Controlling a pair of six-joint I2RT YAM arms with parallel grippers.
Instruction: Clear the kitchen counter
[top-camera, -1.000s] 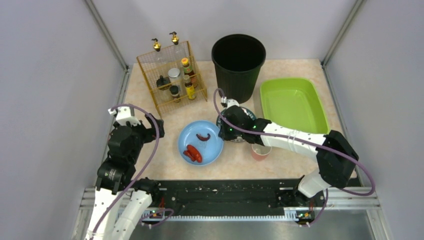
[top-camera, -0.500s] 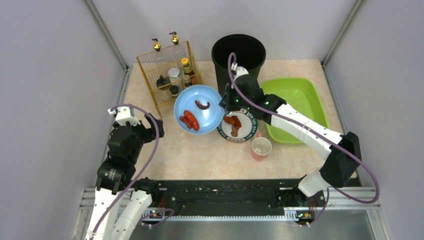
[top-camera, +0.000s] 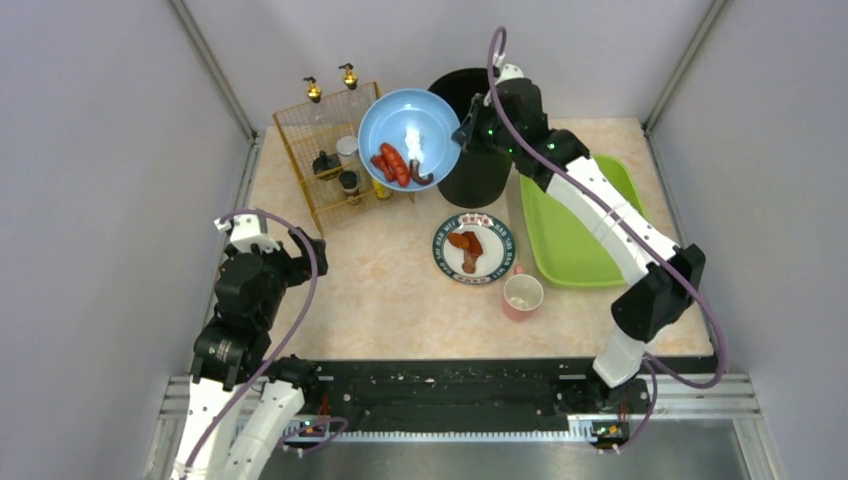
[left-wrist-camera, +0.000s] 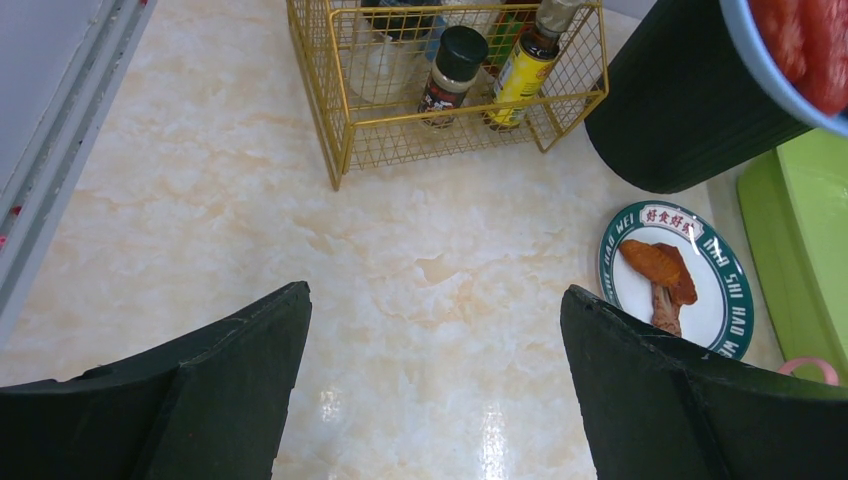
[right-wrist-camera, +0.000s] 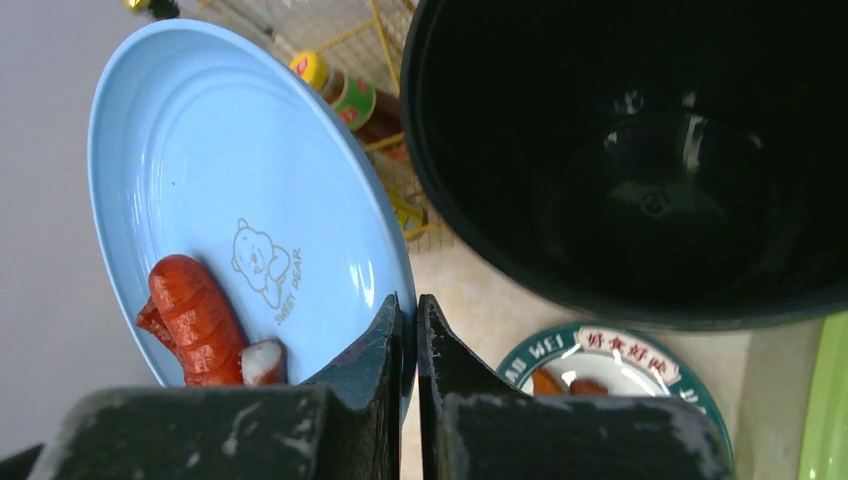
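Lettering "SWEET BEAR" marks the blue plate (right-wrist-camera: 230, 170) pinched by right fingers (right-wrist-camera: 372, 345); left fingers (left-wrist-camera: 235, 365) gape empty; green-rimmed plate (left-wrist-camera: 625, 287) reads "HAO WEI".

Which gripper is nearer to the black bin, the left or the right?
Right. The right gripper, shut on the blue plate, is beside the black bin; the left gripper hangs open far off, over the kitchen counter near its left edge.

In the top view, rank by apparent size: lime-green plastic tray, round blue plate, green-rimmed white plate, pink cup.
Largest first: lime-green plastic tray; round blue plate (held nearer the camera, so unsure); green-rimmed white plate; pink cup.
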